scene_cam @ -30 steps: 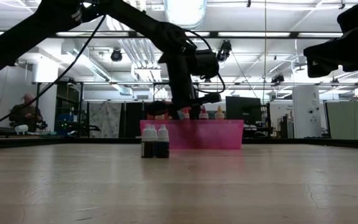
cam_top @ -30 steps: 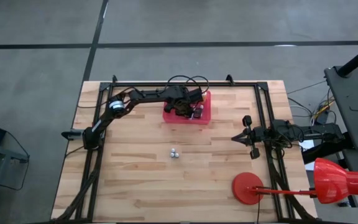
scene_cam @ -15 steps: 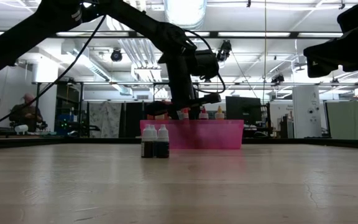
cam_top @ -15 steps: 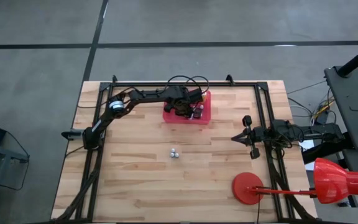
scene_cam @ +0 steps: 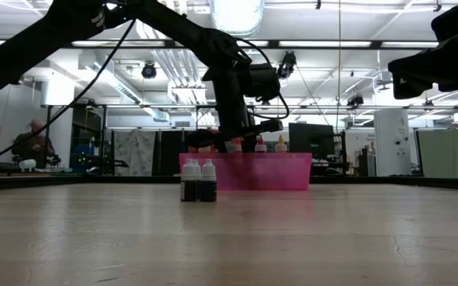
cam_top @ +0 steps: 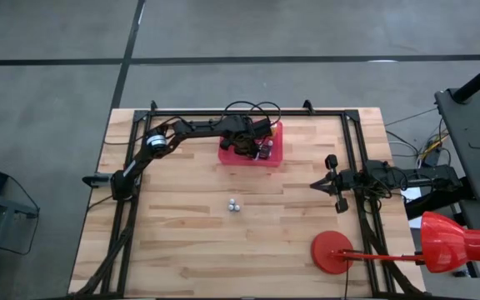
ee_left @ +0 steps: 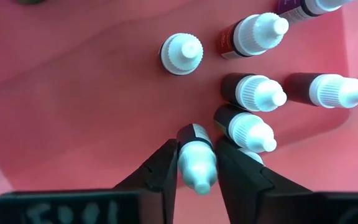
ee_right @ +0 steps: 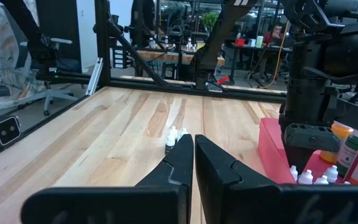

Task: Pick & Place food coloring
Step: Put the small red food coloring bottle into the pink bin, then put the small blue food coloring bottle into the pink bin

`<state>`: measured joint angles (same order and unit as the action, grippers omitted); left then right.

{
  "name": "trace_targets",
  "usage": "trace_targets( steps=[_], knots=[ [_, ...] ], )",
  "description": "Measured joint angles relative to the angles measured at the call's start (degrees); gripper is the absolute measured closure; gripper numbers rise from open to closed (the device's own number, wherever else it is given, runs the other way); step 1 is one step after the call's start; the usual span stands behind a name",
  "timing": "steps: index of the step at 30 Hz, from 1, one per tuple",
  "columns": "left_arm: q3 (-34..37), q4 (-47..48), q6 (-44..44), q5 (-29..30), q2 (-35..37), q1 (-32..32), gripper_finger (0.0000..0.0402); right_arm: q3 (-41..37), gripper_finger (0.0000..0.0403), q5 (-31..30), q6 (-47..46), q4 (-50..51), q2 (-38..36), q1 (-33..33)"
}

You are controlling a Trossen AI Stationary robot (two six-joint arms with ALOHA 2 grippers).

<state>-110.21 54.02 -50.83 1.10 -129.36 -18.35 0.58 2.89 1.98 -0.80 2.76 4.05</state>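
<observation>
A pink-red tray (cam_top: pixel 273 156) at the table's far middle holds several small food coloring bottles (ee_left: pixel 253 92) with white caps, standing on its floor (ee_left: pixel 73 93). My left gripper (ee_left: pixel 197 168) reaches down into the tray (scene_cam: pixel 293 173) and is shut on one of these bottles (ee_left: pixel 194 138). Three more dark bottles (cam_top: pixel 234 205) stand close together on the bare wood at mid-table (scene_cam: pixel 199 181). My right gripper (ee_right: pixel 193 155) waits shut and level at the table's right edge (cam_top: pixel 319 185), touching nothing. My left gripper pinches a bottle by its white cap (ee_left: pixel 196 163) between the two fingers, one on each side. The fingers come steeply from above, pointing down. The bottle stays upright among the others; whether its base rests on the tray floor is hidden by the bottle itself.
Neighbouring bottles (ee_left: pixel 244 127) crowd close beside the held one. Taller orange and red bottles (ee_right: pixel 353 152) stand in the tray's corner. A red round-footed stand (cam_top: pixel 333 252) occupies the near right. Black frame rails (cam_top: pixel 123 208) run along the table's sides.
</observation>
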Motion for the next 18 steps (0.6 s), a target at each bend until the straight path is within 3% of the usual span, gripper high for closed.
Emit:
trace_targets(
  steps=[6, 18],
  knots=[
    [0.00, 0.00, 0.04, 0.02, 0.00, 0.00, 0.0296, -0.01, 0.0394, -0.02, 0.00, -0.02, 0.00, 0.00],
    [0.00, 0.00, 1.36, 0.00, 0.00, 0.00, 0.0291, -0.02, 0.0394, -0.02, 0.00, -0.02, 0.00, 0.02]
  ],
)
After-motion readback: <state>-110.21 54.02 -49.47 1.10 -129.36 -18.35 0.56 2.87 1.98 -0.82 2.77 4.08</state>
